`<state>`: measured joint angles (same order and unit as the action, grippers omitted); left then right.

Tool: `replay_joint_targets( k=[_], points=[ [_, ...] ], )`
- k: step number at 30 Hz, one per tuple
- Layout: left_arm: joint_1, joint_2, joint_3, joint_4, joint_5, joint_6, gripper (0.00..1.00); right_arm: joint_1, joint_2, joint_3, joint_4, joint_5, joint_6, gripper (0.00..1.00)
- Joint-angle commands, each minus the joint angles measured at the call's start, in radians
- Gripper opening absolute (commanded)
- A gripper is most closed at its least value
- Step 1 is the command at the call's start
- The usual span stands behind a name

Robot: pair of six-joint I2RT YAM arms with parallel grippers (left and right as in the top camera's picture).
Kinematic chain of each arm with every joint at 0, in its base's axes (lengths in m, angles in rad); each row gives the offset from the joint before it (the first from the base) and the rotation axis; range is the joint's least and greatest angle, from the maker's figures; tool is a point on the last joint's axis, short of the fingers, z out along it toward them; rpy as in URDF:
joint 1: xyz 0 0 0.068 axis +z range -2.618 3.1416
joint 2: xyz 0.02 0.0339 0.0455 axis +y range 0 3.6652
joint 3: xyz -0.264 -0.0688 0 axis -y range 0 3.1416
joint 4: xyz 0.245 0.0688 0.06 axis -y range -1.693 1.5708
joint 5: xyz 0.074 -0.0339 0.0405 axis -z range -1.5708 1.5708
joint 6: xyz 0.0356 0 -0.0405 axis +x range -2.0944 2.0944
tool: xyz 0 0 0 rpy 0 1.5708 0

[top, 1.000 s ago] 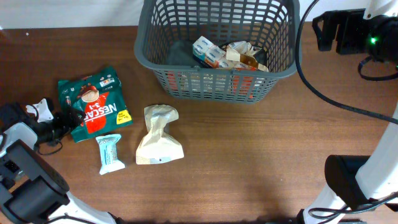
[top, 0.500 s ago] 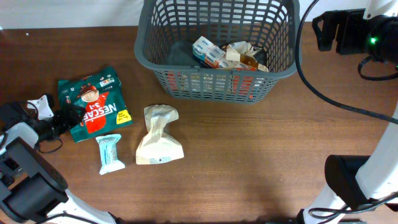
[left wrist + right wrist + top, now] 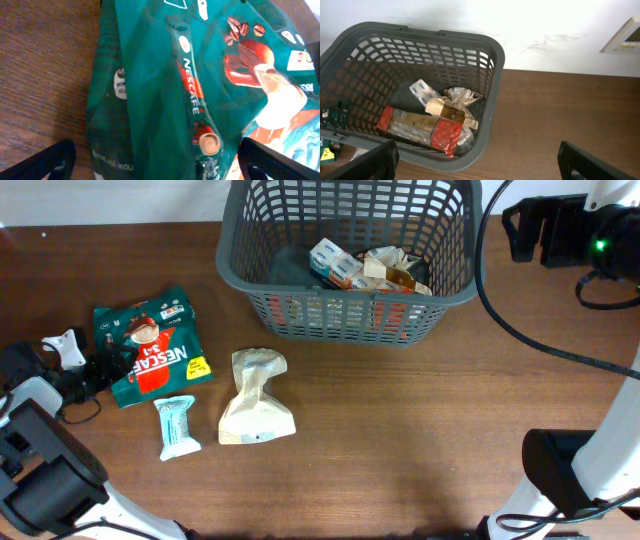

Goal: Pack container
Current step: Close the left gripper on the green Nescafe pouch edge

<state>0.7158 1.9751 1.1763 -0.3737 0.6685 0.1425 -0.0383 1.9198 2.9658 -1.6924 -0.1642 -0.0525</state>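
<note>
Currently the left pincer (image 3: 162, 162) is spread wide and empty, its tips either side of the green Nescafe bag (image 3: 200, 75) lying on the bench (image 3: 40, 60). Also wide and empty, the right pincer (image 3: 480, 165) hovers beside the container (image 3: 492, 55), which stands at the bench's far side holding several snack packets (image 3: 420, 127).

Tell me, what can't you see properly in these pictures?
- Nescafe bag: left wrist view, runs off the top and right edges; small print blurred.
- Snacks low in the container: overhead, the front lattice wall partly hides them.
- Small blue packet: overhead, lettering too small to read.
</note>
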Motion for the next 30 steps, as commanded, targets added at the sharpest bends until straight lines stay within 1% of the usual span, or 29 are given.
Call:
replay_joint_targets(
  k=[1,17,23,30],
  points=[
    [0.003,0.024,0.007,0.003,0.04,0.016,0.99,0.006,0.0,-0.003,-0.006,-0.017,0.006,0.99],
    [0.002,0.029,0.007,0.003,0.097,0.001,0.99,0.006,0.0,-0.003,-0.006,-0.017,0.006,0.99],
    [0.002,0.079,0.007,0.003,0.153,-0.001,0.99,0.006,0.0,-0.003,-0.006,-0.017,0.006,0.99],
    [0.002,0.155,0.007,0.003,0.155,-0.015,0.99,0.006,-0.001,-0.003,-0.006,-0.017,0.006,0.99]
  ],
)
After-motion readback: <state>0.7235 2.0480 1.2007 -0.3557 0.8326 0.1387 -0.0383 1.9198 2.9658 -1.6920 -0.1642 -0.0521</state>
